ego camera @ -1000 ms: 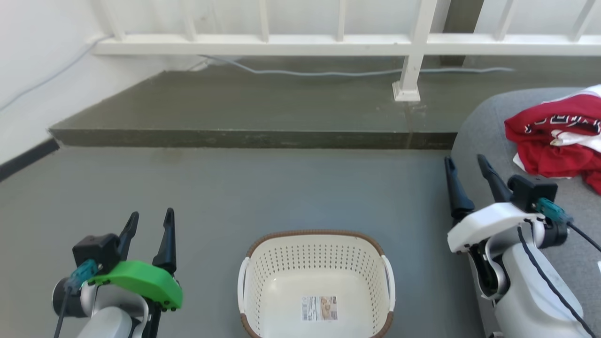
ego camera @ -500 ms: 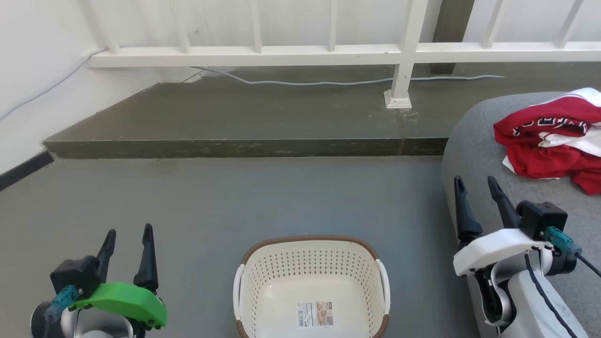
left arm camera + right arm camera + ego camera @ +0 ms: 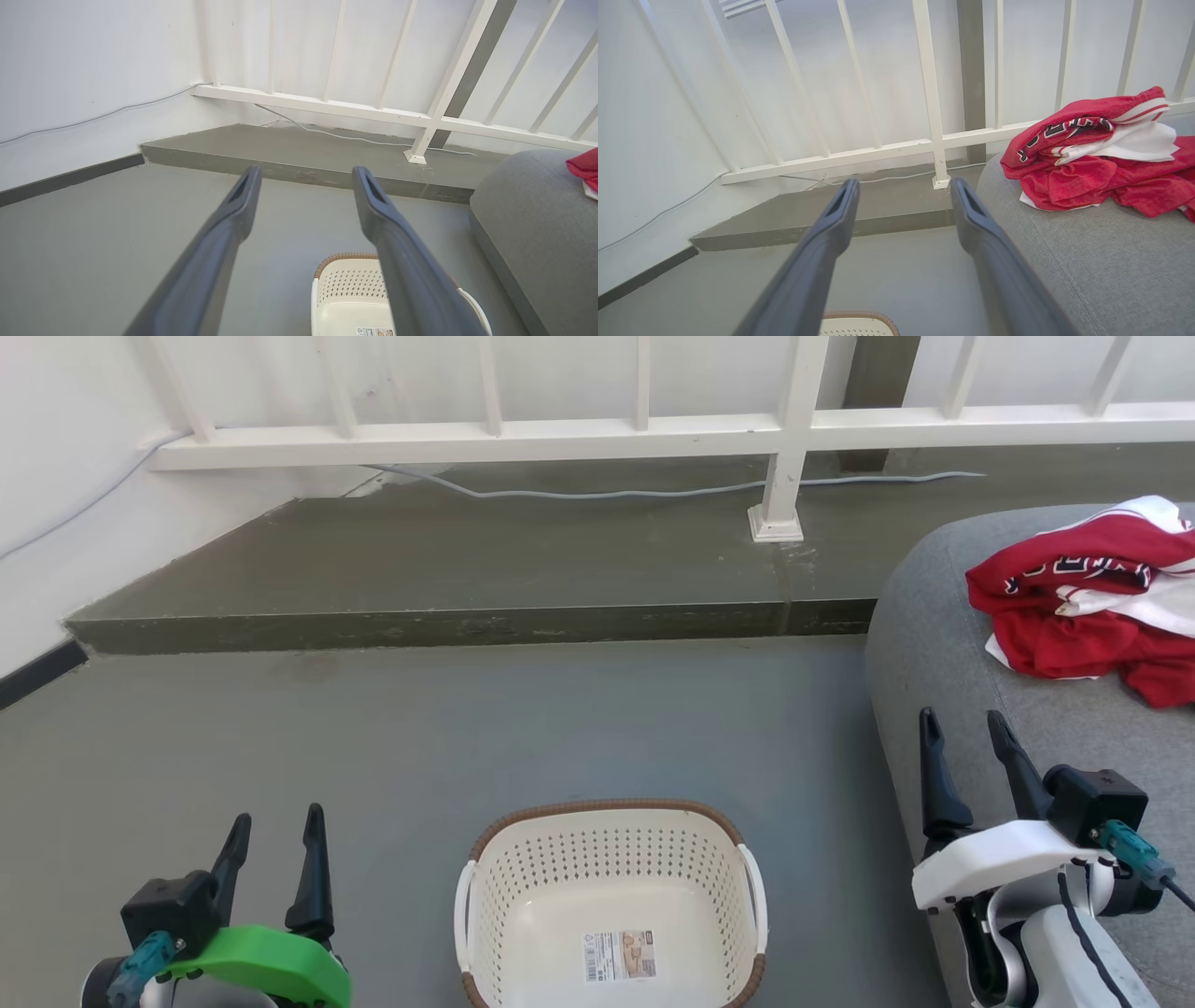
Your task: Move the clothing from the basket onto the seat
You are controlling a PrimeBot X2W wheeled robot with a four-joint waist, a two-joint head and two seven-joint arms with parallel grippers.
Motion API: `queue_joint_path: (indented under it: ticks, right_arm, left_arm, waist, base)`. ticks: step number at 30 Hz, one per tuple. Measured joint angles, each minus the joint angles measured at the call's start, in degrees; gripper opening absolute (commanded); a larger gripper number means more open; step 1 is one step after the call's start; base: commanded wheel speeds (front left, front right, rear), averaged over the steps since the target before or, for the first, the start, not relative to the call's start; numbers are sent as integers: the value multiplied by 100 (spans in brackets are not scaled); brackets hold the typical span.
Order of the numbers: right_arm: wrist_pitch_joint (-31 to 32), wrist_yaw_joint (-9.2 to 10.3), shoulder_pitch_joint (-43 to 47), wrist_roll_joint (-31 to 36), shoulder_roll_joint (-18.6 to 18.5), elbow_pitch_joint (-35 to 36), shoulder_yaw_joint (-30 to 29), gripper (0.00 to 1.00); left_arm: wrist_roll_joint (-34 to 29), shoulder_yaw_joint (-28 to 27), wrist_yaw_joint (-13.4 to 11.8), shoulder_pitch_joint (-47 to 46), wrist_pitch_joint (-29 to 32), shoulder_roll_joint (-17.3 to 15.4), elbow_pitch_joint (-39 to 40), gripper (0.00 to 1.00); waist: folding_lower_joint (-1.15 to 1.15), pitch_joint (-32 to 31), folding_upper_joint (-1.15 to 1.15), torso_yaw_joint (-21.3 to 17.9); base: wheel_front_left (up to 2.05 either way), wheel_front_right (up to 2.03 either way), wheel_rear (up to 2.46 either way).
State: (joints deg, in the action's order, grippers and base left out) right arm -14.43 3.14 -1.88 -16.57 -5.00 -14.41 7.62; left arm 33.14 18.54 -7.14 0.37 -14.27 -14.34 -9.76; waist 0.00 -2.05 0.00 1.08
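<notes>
Jaws stand apart and empty on both arms, basket [image 3: 607, 845] between them bare, clothing [image 3: 1074, 649] on the seat [image 3: 934, 635] beyond the right pair, so likely only retreat remains.

Left gripper [image 3: 276, 823] and right gripper [image 3: 963, 722] both stand spread, fingers up, holding nothing, arms low.

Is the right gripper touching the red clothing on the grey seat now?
Apart. In the head view a stretch of bare seat lies between the right gripper and the clothing. The jaws stand open, empty.
</notes>
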Motion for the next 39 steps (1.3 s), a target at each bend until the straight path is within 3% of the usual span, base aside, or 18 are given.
queue_joint_path:
  ticks: [33, 34, 39]
  right_arm:
    - [136, 154, 366, 0, 0, 676, -45, 100]
    - [136, 153, 369, 0, 2, 667, -46, 0]
    - [136, 152, 550, -2, 86, 357, -1, 0]
  left_arm:
    - [-369, -166, 0, 241, 10, 140, 447, 100]
    - [-369, -160, 1, 243, 10, 144, 447, 0]
    - [-324, -77, 2, 316, 12, 316, 135, 0]
  waist:
    - [0, 119, 0, 28]
    - [0, 122, 0, 31]
    - [0, 123, 0, 31]
  base:
    - [0, 0, 0]
    - [0, 0, 0]
    - [0, 0, 0]
